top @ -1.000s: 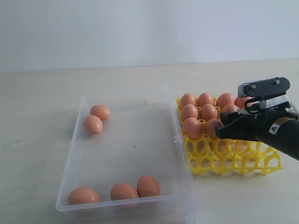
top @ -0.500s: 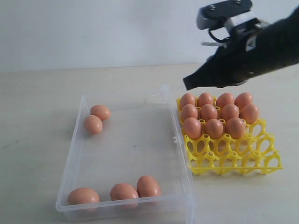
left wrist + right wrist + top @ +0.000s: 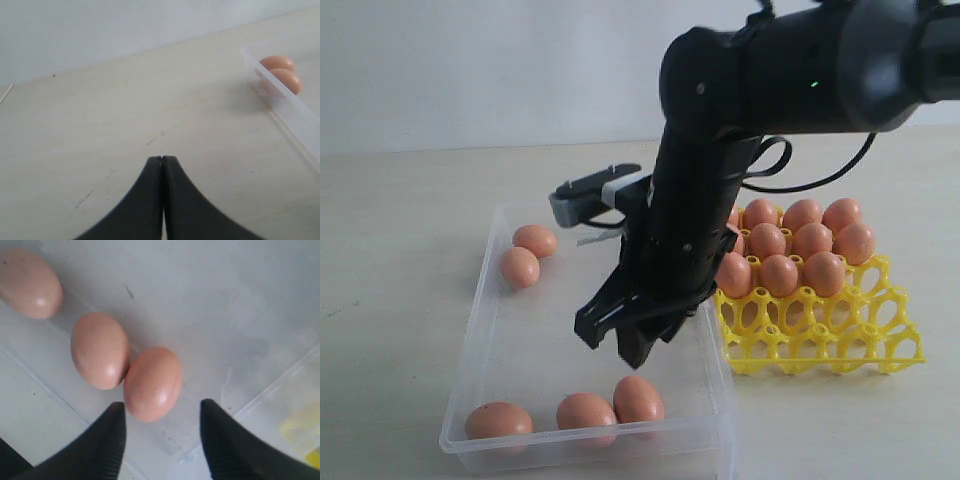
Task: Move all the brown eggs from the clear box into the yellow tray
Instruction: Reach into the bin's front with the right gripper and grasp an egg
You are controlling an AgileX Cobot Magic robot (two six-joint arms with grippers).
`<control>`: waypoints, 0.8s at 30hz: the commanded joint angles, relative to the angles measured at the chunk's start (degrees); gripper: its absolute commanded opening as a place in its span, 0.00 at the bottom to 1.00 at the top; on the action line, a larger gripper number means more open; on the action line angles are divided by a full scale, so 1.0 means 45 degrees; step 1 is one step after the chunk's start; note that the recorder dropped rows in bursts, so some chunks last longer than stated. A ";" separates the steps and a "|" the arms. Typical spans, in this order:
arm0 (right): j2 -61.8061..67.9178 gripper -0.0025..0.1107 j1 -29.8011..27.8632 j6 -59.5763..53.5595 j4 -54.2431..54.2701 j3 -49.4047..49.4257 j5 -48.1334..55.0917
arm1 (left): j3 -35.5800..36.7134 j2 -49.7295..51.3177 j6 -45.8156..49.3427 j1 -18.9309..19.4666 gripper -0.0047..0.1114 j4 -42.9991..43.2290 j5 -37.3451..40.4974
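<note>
Your right arm (image 3: pixel 720 150) hides part of the yellow tray (image 3: pixel 820 345), so you cannot count its brown eggs (image 3: pixel 810 240). Five smooth orange-brown ones lie in the clear box (image 3: pixel 480 330): three by the near wall, two in the far-left corner. Your right gripper (image 3: pixel 612 345) is spread above one; your left gripper (image 3: pixel 162 160) is pressed together.

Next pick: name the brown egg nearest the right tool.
The rightmost brown oval egg of three along the clear plastic box's near wall, beneath the right tool.
</note>
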 commanded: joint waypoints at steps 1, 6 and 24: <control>0.0945 0.62 0.0207 0.0295 0.0133 -0.0179 0.0339 | -0.0045 -0.0071 -0.0004 -0.0032 0.04 -0.0056 -0.0093; 0.1523 0.62 0.0207 0.0524 0.0183 -0.0179 0.0068 | -0.0045 -0.0071 -0.0004 -0.0032 0.04 -0.0056 -0.0093; 0.1980 0.03 0.0207 0.0253 0.0215 -0.0073 -0.2499 | -0.0045 -0.0071 -0.0004 -0.0032 0.04 -0.0056 -0.0093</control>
